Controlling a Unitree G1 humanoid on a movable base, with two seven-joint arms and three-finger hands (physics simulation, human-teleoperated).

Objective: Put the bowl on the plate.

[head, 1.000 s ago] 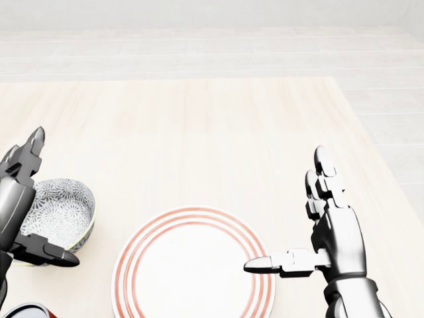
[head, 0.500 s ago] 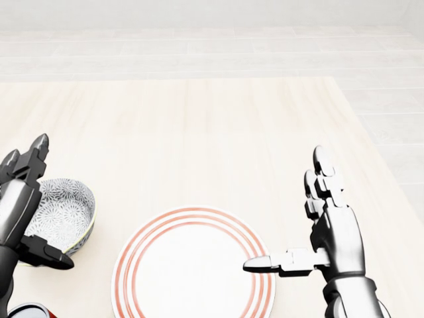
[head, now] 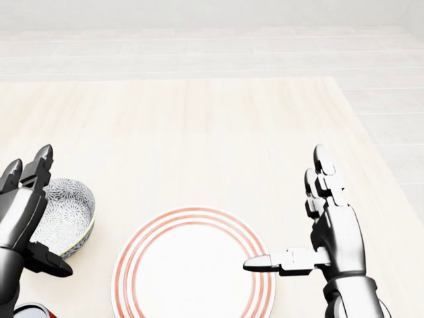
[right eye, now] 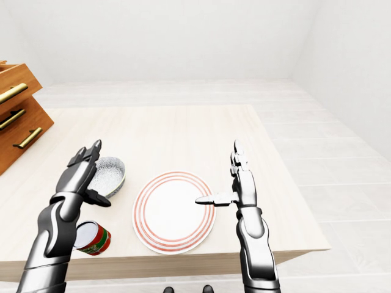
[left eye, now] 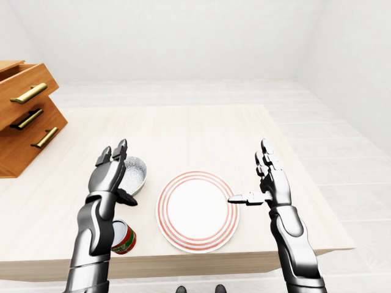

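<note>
A grey patterned bowl (head: 66,213) sits on the table at the left of the head view. To its right lies a white plate with red rings (head: 192,268), apart from the bowl. My left hand (head: 46,212) is open against the bowl's left side. Its fingers (head: 41,165) point up past the rim, and its thumb reaches under the bowl's lower edge. My right hand (head: 285,209) is open and upright at the plate's right side, with its thumb over the plate's rim. Neither hand holds anything.
A red and green can (left eye: 124,238) stands near the table's bottom edge, below the bowl and beside my left forearm. A wooden chest of drawers (left eye: 27,116) is at the far left. The light wood table (left eye: 183,134) ends just right of my right arm.
My left hand has slid a little down the head view along the bowl's left side. The bowl, the plate and my right hand have not moved.
</note>
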